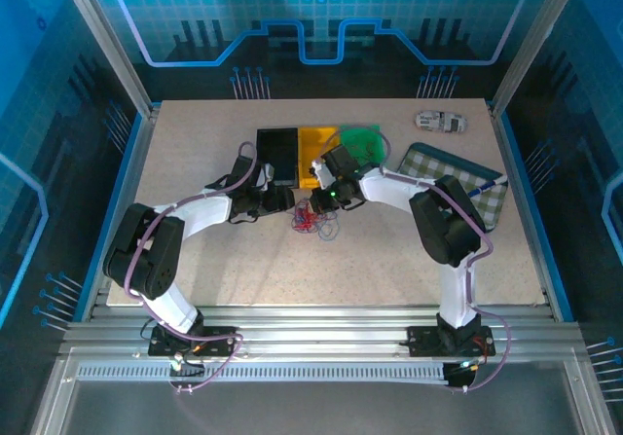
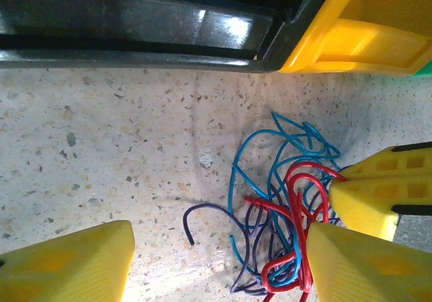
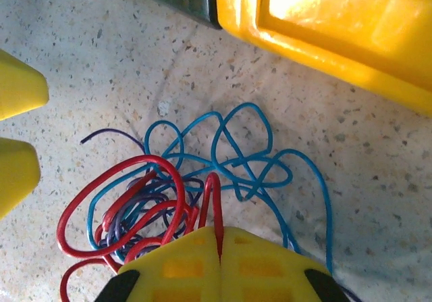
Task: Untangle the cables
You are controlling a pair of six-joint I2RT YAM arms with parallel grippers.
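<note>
**Q:** Panel A, overhead view. Where did the cables lie?

**A:** On the speckled table, as a loose clump just in front of the black bin and the yellow bin, between the two claws.

**Q:** Panels B and C, wrist views. How did each claw stand?

**A:** The right gripper was pressed together, pinching a loop of the red wire at its tips. The left gripper stood spread and held nothing, with its fingers low over the table.

**Q:** Which relation governed the coming move?

**A:** Seen from the left wrist, the clump sat off-centre, crowded toward that claw's right-hand finger. Loops of the blue wire fanned out toward the bins. One free end of the purple wire curled into the open gap between the jaws. The clump had no clear long axis.

The right arm already had a hold, and the left was the nearer to the loose purple end. A separating pull would therefore probably run sideways across the table, the right claw anchoring red while the left took a purple or blue strand.
</note>
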